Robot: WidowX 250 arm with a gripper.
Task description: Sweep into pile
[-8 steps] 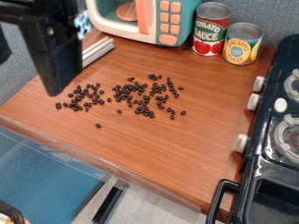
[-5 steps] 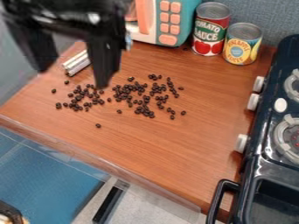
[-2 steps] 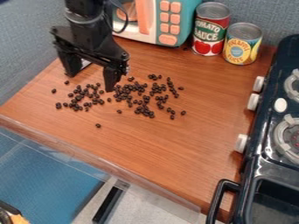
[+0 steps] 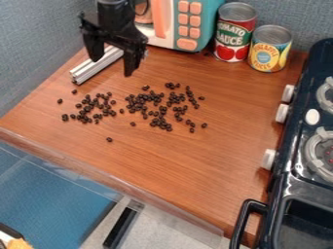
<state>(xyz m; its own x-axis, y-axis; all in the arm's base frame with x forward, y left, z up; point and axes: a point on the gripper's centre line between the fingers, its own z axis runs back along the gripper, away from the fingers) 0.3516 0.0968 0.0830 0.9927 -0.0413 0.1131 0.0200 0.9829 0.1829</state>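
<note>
beans lie loosely clustered near the metal bar, gathering left to do. the claw hangs open above it.

Grey fabric walls, brown wooden counter

I am seeing the beans lying scattered across the middle and left of the tabletop. Behind them, near the left edge, a bar is lying. At the far edge the microwave is standing, with one can and another can right of it; the stove is lining the right edge.
</note>
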